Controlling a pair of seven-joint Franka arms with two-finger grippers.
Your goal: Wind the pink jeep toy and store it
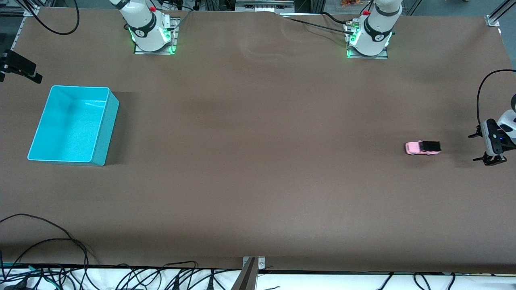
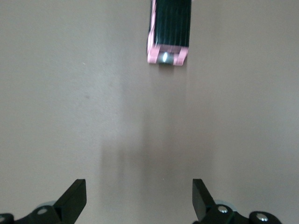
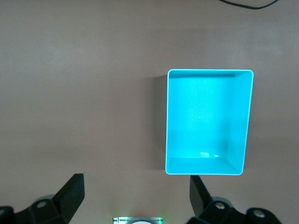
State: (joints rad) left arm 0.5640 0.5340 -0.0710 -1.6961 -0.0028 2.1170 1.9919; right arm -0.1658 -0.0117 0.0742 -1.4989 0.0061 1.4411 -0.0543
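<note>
The pink jeep toy, with a black roof, stands on the brown table toward the left arm's end. In the left wrist view the jeep lies ahead of the fingers, apart from them. My left gripper is low beside the jeep, at the table's end, open and empty; its fingers also show in the left wrist view. The turquoise bin stands empty toward the right arm's end. My right gripper is open and empty, high over the table between its base and the bin; its fingers show at the front view's left edge.
The arm bases stand along the table's edge farthest from the front camera. My black right gripper juts in at the right arm's end. Loose cables lie along the nearest edge.
</note>
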